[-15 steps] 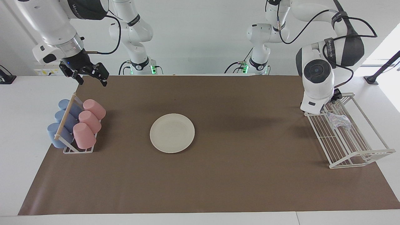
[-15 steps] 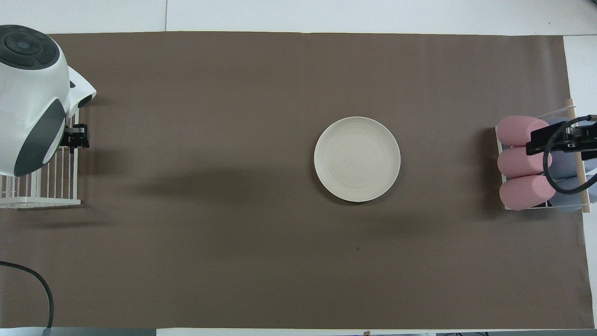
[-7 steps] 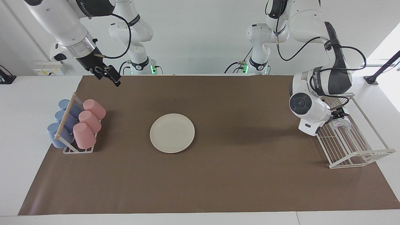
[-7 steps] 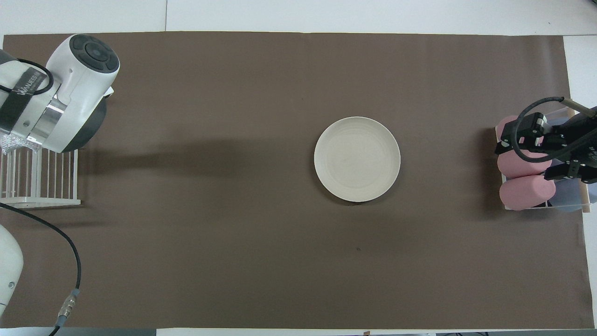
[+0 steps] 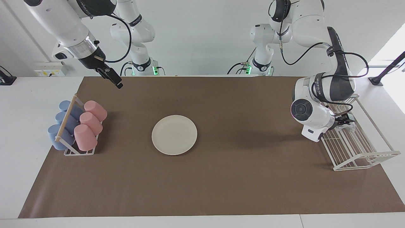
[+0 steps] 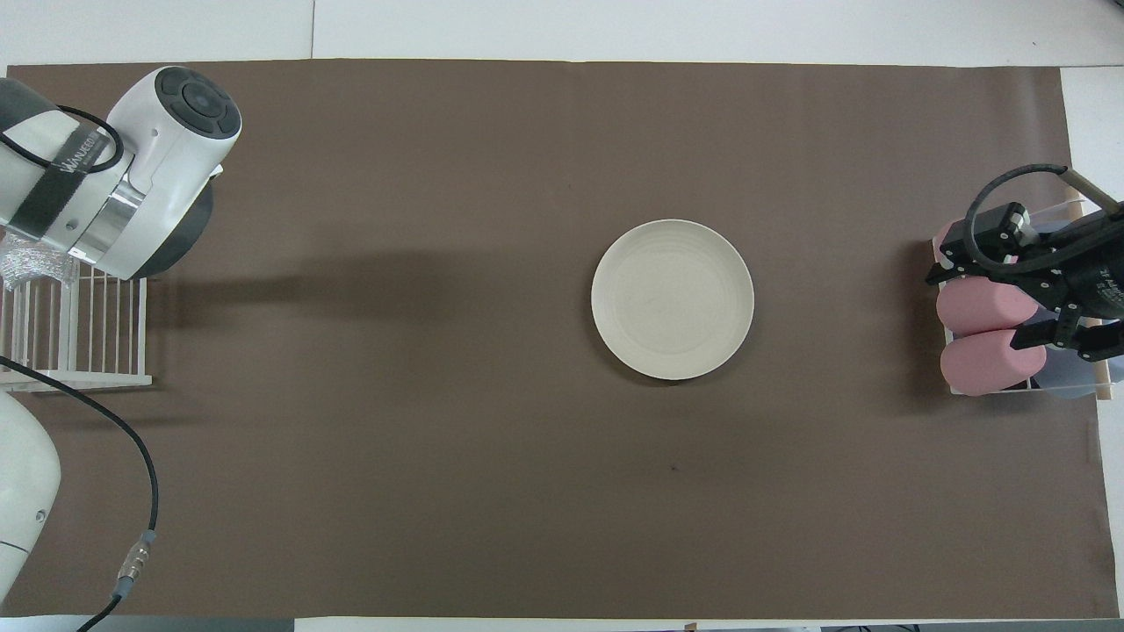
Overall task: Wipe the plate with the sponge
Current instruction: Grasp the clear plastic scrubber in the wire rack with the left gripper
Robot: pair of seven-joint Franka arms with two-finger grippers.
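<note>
The cream-white plate (image 5: 174, 135) lies flat on the brown mat in the middle of the table; it also shows in the overhead view (image 6: 673, 299). The silvery mesh sponge (image 5: 349, 127) lies on the white wire rack (image 5: 357, 152) at the left arm's end of the table. It shows partly in the overhead view (image 6: 31, 262). My left gripper (image 5: 345, 121) is down at the sponge, and the wrist hides most of it. My right gripper (image 5: 113, 79) is open and empty, up in the air over the cup rack (image 5: 76, 129) in the overhead view (image 6: 976, 305).
The cup rack (image 6: 1010, 325) holds pink and blue cups lying on their sides at the right arm's end of the table. The brown mat (image 5: 221, 183) covers most of the table. The left arm's cable (image 6: 132, 491) hangs over the mat's near corner.
My left arm has swung its wrist around and brought the gripper down onto the sponge on the wire rack. My right gripper has turned and shifted a little toward the table's middle.
</note>
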